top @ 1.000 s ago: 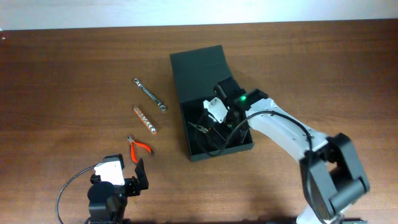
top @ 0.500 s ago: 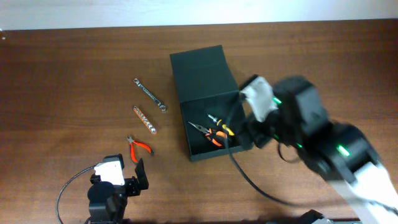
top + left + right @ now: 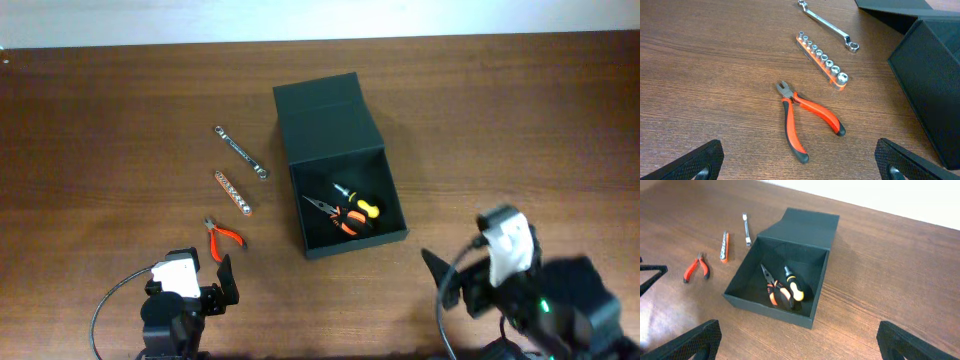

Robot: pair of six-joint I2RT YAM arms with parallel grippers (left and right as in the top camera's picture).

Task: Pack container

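The container (image 3: 322, 115) is a dark box in the middle of the table with its lid flap laid open at the far side. Inside lie orange-and-black long-nose pliers (image 3: 335, 213) and a yellow-and-black screwdriver (image 3: 356, 201). In the right wrist view the container (image 3: 767, 311) and both tools (image 3: 785, 287) sit ahead of my right gripper (image 3: 800, 345), which is open and empty. In the overhead view that gripper (image 3: 443, 283) is near the front edge, right of the box. My left gripper (image 3: 799, 172) is open just in front of the red pliers (image 3: 807, 117).
Left of the box lie a silver wrench (image 3: 241, 151), an orange rail of sockets (image 3: 232, 191) and the red pliers (image 3: 223, 236). In the left wrist view the box's side wall (image 3: 930, 85) stands at the right. Bare wood surrounds everything.
My right arm has pulled out of the container and back to the front right of the table. The screwdriver and long-nose pliers now lie uncovered in the box. The left arm is unmoved.
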